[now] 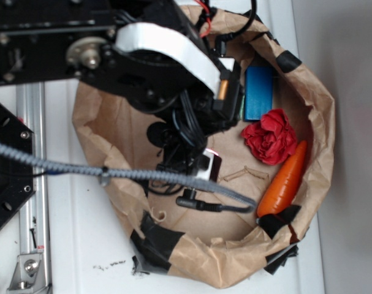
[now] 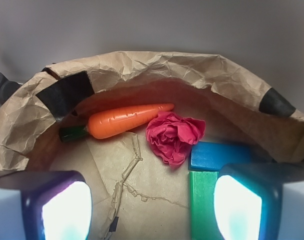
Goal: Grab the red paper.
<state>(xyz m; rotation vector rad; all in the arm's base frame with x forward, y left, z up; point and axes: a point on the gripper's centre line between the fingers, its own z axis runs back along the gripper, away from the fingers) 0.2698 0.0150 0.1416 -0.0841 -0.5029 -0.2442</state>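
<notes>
White tabletop (image 1: 81, 269) lay under a crumpled brown paper lining (image 1: 112, 128) formed into a bowl shape, with black tape (image 1: 154, 242) patching its rim at several points. In the exterior view, the robot arm (image 1: 161, 67) reached over the lining from the upper left, and a grey braided cable (image 1: 63, 166) crossed the lower part of it. The red paper (image 1: 271, 136) sat on the lining floor toward the right wall, a wrinkled, rose-like wad. An orange carrot (image 1: 285, 180) lay just beside it on the lower right, slanted along the wall, apparently touching the wad. A blue block (image 1: 259, 93) lay just above the wad. The gripper itself was hidden beneath the arm body in this view, so its state could not be read here.

In the wrist view, the gripper (image 2: 152, 207) showed both fingertips (image 2: 66, 210) at the bottom corners, set wide apart and holding nothing. The red paper (image 2: 174, 136) lay ahead of the fingers, near the middle of the frame and clear of both. The carrot (image 2: 124, 121), green stem end to the left, lay behind and left of the wad, its tip touching it. The blue block (image 2: 219, 155) abutted the wad's right side, and a green block (image 2: 204, 205) lay just below the blue one, beside the right finger. The lining wall (image 2: 157, 67) rose behind all of these.
</notes>
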